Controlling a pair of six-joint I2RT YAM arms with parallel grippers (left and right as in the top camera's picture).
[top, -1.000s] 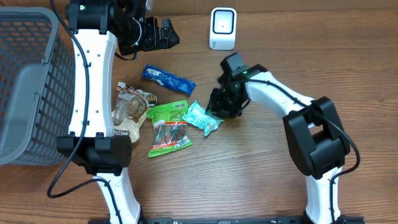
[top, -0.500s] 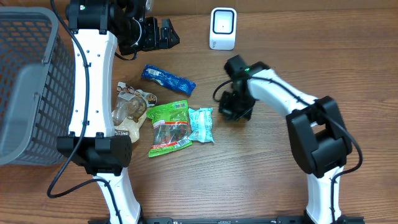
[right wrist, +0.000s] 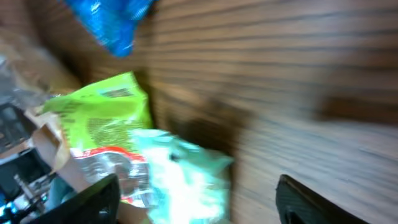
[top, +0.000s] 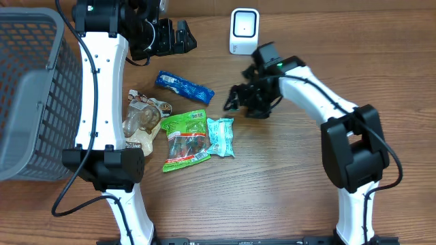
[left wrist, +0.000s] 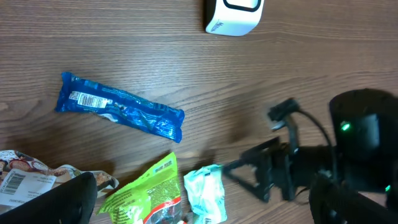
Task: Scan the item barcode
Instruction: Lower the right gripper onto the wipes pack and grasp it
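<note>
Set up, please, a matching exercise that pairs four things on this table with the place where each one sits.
Things:
1. barcode scanner
2. mesh basket
3. blue packet
4. pale teal packet

Places:
a. right beside the green snack bag
b. upright at the far edge of the table
c. at the table's left edge
d. lying alone between the barcode scanner and the green snack bag

Pairs: 1-b, 2-c, 3-d, 4-a.
</note>
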